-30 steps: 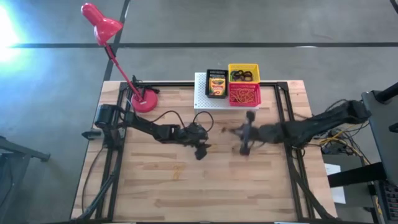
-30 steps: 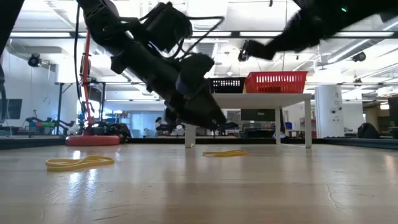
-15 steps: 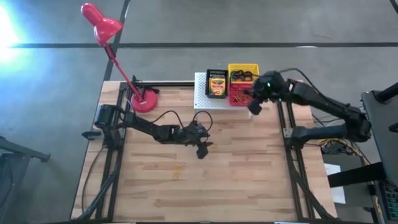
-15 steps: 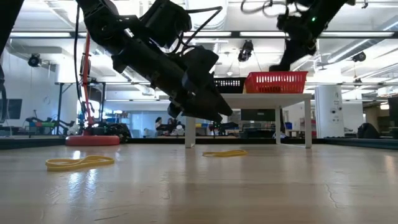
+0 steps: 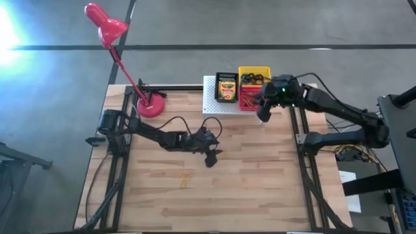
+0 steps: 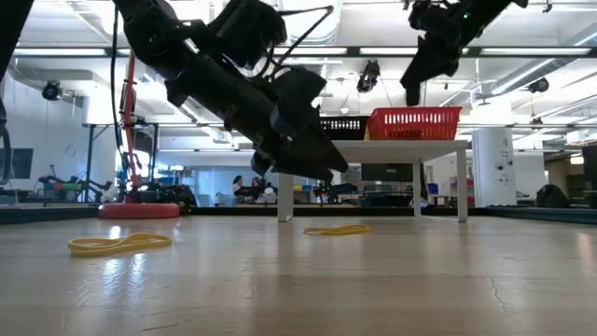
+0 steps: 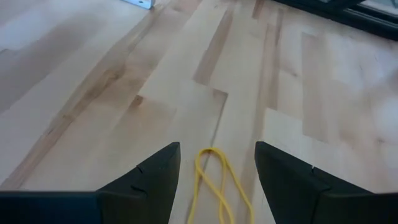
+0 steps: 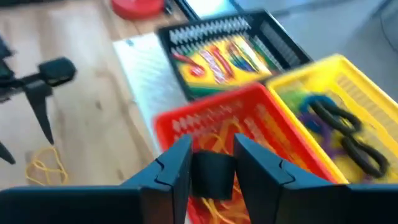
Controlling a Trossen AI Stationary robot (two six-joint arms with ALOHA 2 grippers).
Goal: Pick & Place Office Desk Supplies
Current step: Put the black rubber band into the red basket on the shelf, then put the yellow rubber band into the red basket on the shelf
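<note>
Rubber band (image 7: 214, 186), seemingly lengthwise between claw fingers (image 7: 155, 180)

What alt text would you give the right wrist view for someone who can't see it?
The right pincer hovers over a red basket of yellowish rubber bands. Beyond sit a black basket holding a crayon box and a yellow basket of scissors.

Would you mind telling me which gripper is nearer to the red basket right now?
The right. The right gripper hangs at the red basket, over its front edge, while the left gripper is out over the middle of the table, above a yellow rubber band.
</note>
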